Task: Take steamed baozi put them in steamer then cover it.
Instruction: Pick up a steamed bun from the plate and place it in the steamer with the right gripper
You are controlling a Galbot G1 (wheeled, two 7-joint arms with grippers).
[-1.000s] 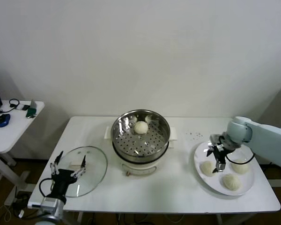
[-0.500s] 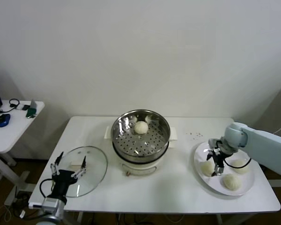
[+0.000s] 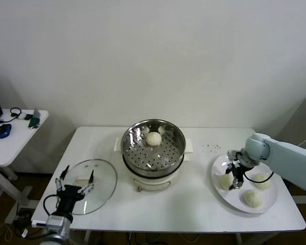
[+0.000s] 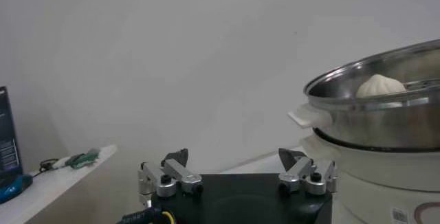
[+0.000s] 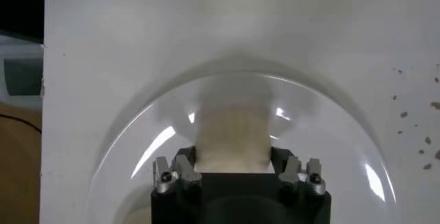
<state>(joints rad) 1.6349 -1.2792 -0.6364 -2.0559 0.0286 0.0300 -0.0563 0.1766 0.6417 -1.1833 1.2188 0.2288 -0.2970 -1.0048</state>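
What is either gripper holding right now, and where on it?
The right gripper pinches a steamed baozi by its opposite sides, on the plate. The left gripper holds nothing.

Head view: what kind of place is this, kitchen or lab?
Likely a lab or office test setup, not a kitchen: a bare white table against a blank wall, an electric steamer staged on it, and a side desk with a computer mouse and cables.

The steamer [image 3: 153, 148] sits in the middle of the table [image 3: 194, 204] with one bun [image 3: 153, 138] in it. The lid [image 3: 92, 185] lies to its left. The plate [image 3: 222, 196] on the right holds three buns [image 3: 252, 198].
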